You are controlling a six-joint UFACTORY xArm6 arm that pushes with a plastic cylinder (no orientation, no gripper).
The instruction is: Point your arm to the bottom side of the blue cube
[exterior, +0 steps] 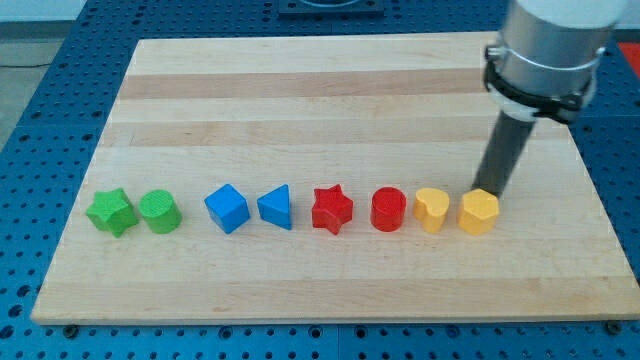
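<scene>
Toward the view's left of centre sits the blue cube [227, 208], third in a single row of blocks running across the lower part of the wooden board [330, 75]; bare board lies below it, toward the view's bottom, and that is the side to reach; just to its right is the blue triangular block [276, 206], to its left the green cylinder [160, 211] and green star [111, 211]; further right come the red star [332, 209], red cylinder [388, 209], yellow heart [432, 210] and yellow hexagon [479, 211]; my tip [487, 190] stands at the hexagon's top edge, seemingly touching it, well apart from the cube; I carry no pincer, only a rod; the cube lies far to the tip's left and slightly lower, so I judge the path must drop below the row, then run left.
</scene>
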